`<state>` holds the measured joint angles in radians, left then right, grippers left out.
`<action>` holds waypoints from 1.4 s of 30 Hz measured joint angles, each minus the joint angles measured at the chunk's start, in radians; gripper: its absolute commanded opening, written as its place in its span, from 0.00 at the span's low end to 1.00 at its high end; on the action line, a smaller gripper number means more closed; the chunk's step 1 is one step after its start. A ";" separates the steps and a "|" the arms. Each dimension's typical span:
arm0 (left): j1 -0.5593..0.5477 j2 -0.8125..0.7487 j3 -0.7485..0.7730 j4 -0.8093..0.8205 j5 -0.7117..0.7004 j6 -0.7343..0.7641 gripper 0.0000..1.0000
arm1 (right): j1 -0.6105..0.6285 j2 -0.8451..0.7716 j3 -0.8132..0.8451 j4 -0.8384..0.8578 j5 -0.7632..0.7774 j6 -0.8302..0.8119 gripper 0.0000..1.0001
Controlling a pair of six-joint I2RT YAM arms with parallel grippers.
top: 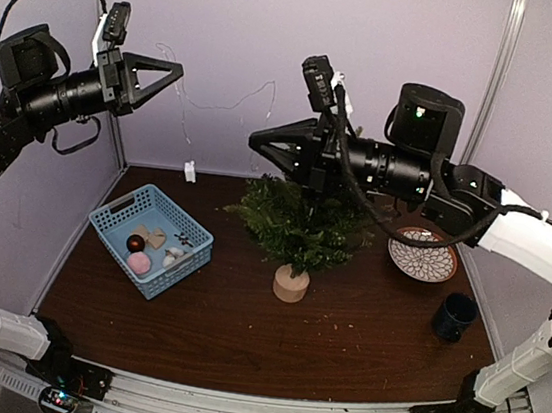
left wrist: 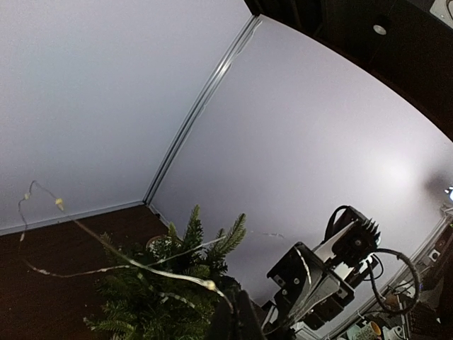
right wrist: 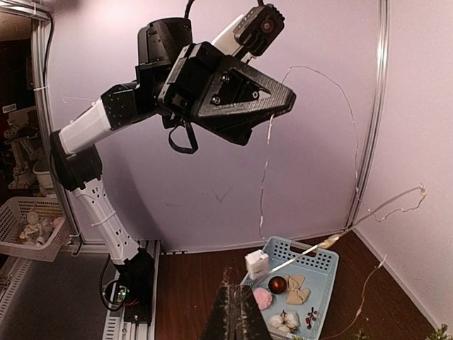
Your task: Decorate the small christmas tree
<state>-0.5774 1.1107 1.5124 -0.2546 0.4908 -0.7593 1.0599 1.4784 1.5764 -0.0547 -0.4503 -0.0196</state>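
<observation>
Small christmas tree stands upright, tip pointing up.

**Light string stretched between two raised grippers**

The left gripper and the right gripper face each other, fingers pinched together. A thin light string sags between them. The small christmas tree stands beneath the right gripper, and a blue basket of ornaments sits beneath the left.
</observation>
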 measured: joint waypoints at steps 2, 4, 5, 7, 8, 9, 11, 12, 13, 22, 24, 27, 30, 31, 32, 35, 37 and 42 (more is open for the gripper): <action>0.000 -0.035 -0.038 -0.018 0.000 0.015 0.00 | 0.000 -0.025 0.004 -0.047 -0.004 -0.001 0.00; 0.000 -0.073 -0.072 -0.045 -0.001 0.031 0.00 | 0.000 -0.053 0.004 -0.095 -0.007 -0.003 0.00; 0.000 -0.092 -0.089 -0.063 -0.002 0.040 0.00 | 0.000 -0.074 0.004 -0.129 -0.010 -0.003 0.00; 0.001 -0.131 -0.126 -0.096 -0.003 0.058 0.00 | 0.000 -0.107 0.004 -0.181 -0.017 -0.005 0.00; 0.001 -0.151 -0.146 -0.116 -0.003 0.068 0.00 | 0.000 -0.120 0.004 -0.202 -0.019 -0.005 0.00; 0.001 -0.164 -0.163 -0.131 -0.003 0.074 0.00 | 0.000 -0.137 0.004 -0.230 -0.022 -0.006 0.00; 0.001 -0.187 -0.197 -0.170 0.005 0.090 0.00 | 0.000 -0.162 0.005 -0.282 -0.027 -0.008 0.00; 0.001 -0.192 -0.214 -0.183 0.012 0.098 0.00 | 0.000 -0.171 0.007 -0.308 -0.030 -0.008 0.00; 0.001 -0.196 -0.231 -0.197 0.020 0.107 0.00 | 0.000 -0.175 0.011 -0.336 -0.034 -0.008 0.00; 0.001 -0.230 -0.454 -0.301 0.058 0.213 0.00 | 0.000 -0.167 0.041 -0.587 -0.084 0.005 0.00; 0.001 -0.255 -0.496 -0.328 0.039 0.251 0.00 | 0.000 -0.167 0.043 -0.623 -0.096 0.007 0.00; 0.001 -0.280 -0.533 -0.351 0.015 0.303 0.00 | 0.000 -0.167 0.052 -0.661 -0.114 0.008 0.00; 0.001 -0.286 -0.564 -0.353 -0.015 0.349 0.00 | 0.000 -0.165 0.082 -0.689 -0.130 0.005 0.00; 0.001 -0.286 -0.573 -0.352 -0.025 0.360 0.00 | 0.000 -0.161 0.100 -0.697 -0.131 0.002 0.00; 0.001 -0.286 -0.584 -0.352 -0.041 0.372 0.00 | 0.000 -0.154 0.124 -0.706 -0.131 -0.004 0.00; 0.001 -0.280 -0.601 -0.349 -0.074 0.399 0.00 | 0.000 -0.117 0.204 -0.716 -0.130 -0.019 0.00; 0.001 -0.275 -0.605 -0.337 -0.092 0.413 0.00 | 0.000 -0.086 0.256 -0.719 -0.130 -0.027 0.00; 0.001 -0.271 -0.626 -0.296 -0.119 0.438 0.00 | 0.000 -0.026 0.365 -0.721 -0.136 -0.030 0.00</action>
<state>-0.5766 0.8394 0.8867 -0.5503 0.3721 -0.3214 1.0599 1.4521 1.9419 -0.7753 -0.5865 -0.0498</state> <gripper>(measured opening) 0.005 0.020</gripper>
